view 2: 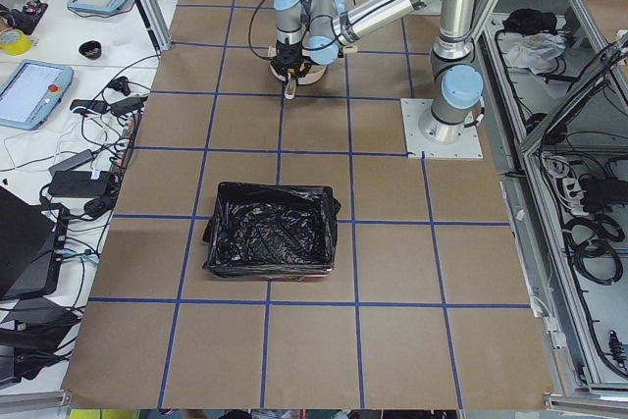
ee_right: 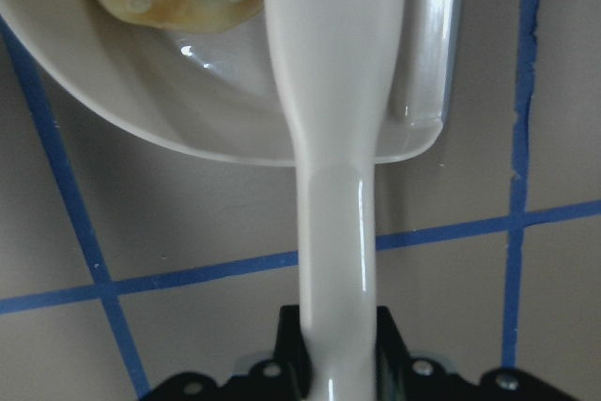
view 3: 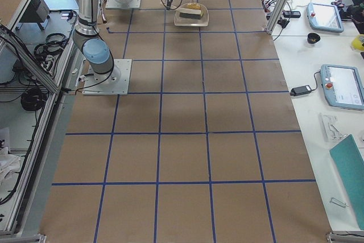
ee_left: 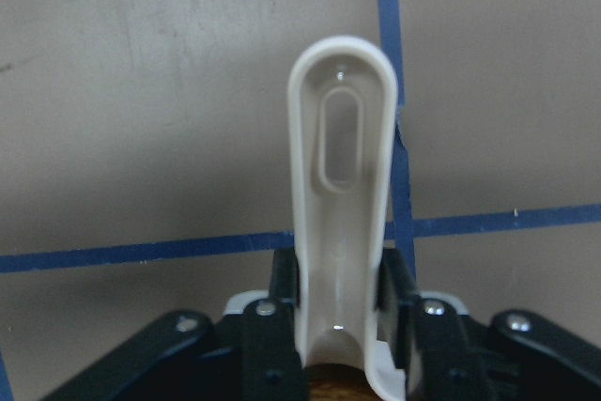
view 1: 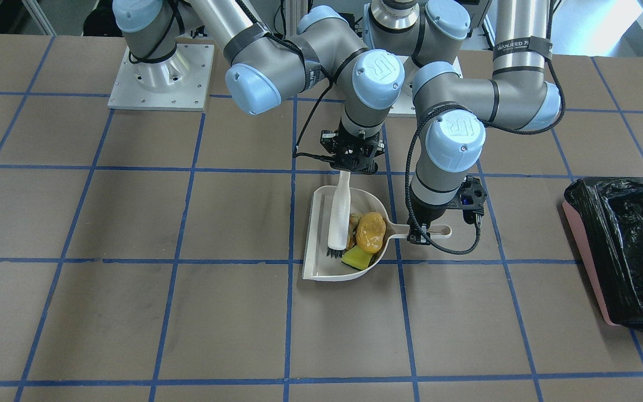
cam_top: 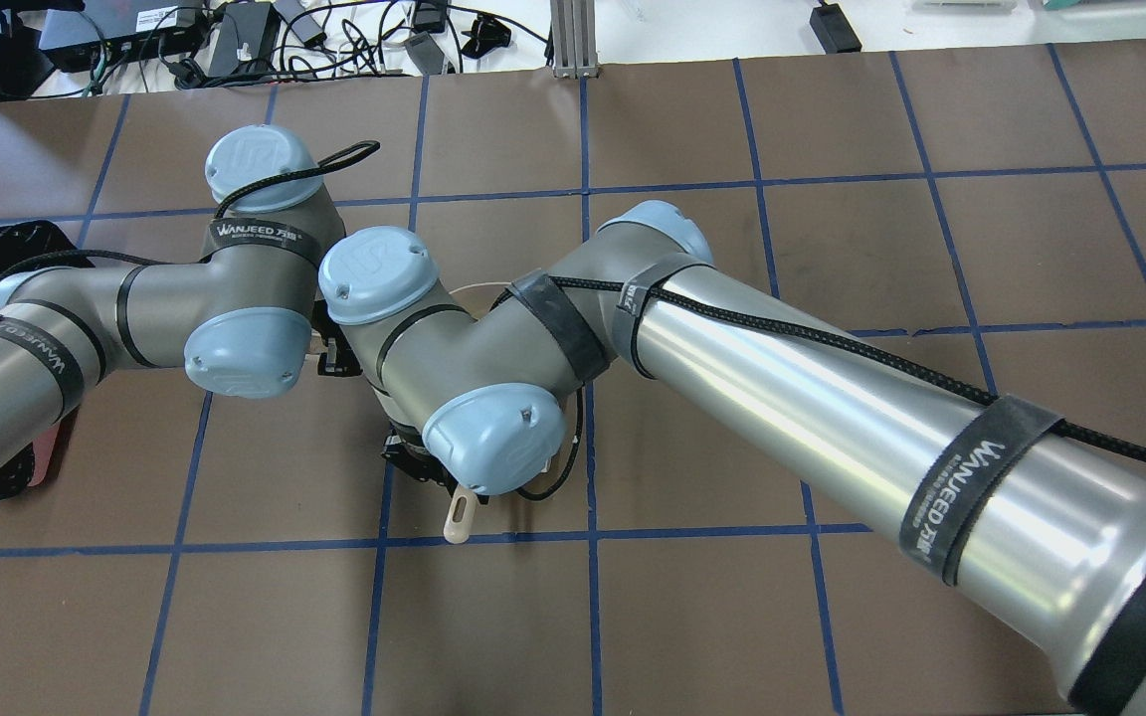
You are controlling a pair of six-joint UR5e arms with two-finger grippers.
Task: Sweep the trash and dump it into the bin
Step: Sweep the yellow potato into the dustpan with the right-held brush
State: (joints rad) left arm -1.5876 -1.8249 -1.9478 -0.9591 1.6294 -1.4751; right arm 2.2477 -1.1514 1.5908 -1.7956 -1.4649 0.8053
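A: Mid-table (view 1: 132,312), roughly level with the gap between the two arm bases: beige dustpan (view 1: 317,245) flat on the surface, open lip toward the robot's-right end, handle toward the robot's-left end.

B: And the trash?

A: All three bits are inside the pan, bunched at its back wall. The orange-yellow lump (view 1: 370,231) is in the middle. The yellow wedge (view 1: 358,258) is just beside it on the operators'-edge side. The tan bread piece (view 1: 354,219) is on the robot-edge side, partly hidden.

B: Left gripper?

A: The left gripper (ee_left: 338,281) is closed down on the dustpan handle (ee_left: 340,152). Its fingers (ee_left: 284,274) press both flanks, and the slotted tip sticks out past them. The trash lies beyond the grip, at the pan end of the handle.

B: Right one?

A: The right gripper (ee_right: 336,343) is clamped on the white brush (view 1: 339,212) by the narrow end of the stem. The brush reaches across the pan from the robot's edge, with its dark bristles down on the pan floor. The bits lie just beside the brush head, between it and the pan's handle, well forward of the jaws.

B: The bin?

A: The bin (view 1: 584,262), pink with a black bag (view 1: 639,245), stands toward the robot's-left end of the table, well apart from the pan.
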